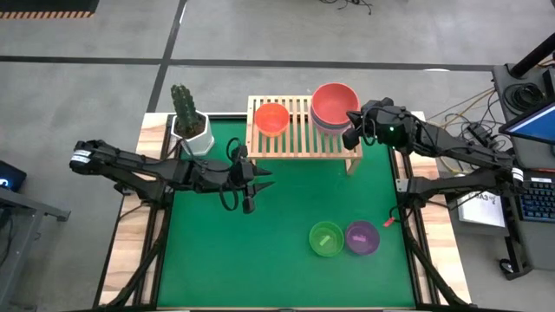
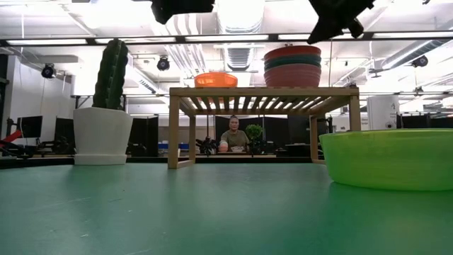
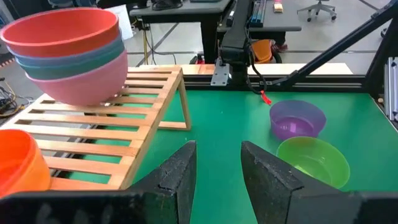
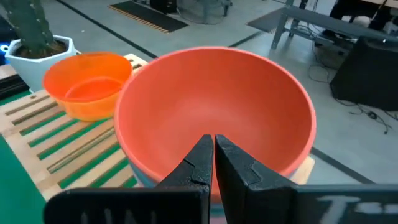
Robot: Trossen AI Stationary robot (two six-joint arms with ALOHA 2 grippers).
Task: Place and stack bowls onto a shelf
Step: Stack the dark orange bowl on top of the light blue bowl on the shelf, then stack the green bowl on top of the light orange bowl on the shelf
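The light-wood shelf [image 1: 303, 146] stands at the far edge of the green mat. On its slats rest a small orange-red bowl [image 1: 271, 119] and a nested stack of large bowls [image 1: 334, 104], red-pink on top, then blue, teal and pink [image 3: 68, 56]. A green bowl [image 1: 326, 238] and a purple bowl [image 1: 362, 237] sit side by side on the mat near its near edge. My right gripper [image 1: 351, 134] is shut, hovering over the stack's right rim [image 4: 213, 144]. My left gripper [image 1: 254, 189] is open above the mat in front of the shelf [image 3: 217, 168].
A white pot with a cactus [image 1: 191, 121] stands left of the shelf on the table's far left corner. A person [image 2: 233, 138] sits in the room well behind the table. The bare mat [image 1: 217, 260] spreads left of the green bowl.
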